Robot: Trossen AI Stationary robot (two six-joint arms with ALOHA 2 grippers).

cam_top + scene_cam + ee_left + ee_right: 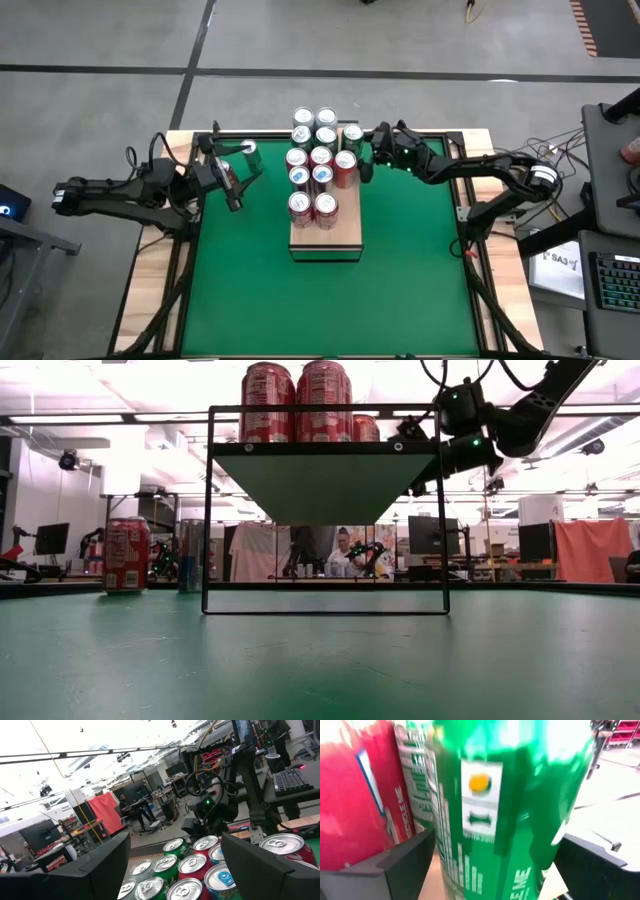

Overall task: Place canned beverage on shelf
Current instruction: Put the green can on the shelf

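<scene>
ten-odd cans already crowd the long pale wooden shelf [338, 232]. right claw [366, 150] stands wide open around a tall green aluminium can [352, 136] set at the shelf's far right corner — release step, i judge. next: back straight off w/o nudging the red can [345, 166] alongside. left claw [228, 176] hangs spread, empty, near a green can [248, 152] on the green desk [400, 280].
</scene>
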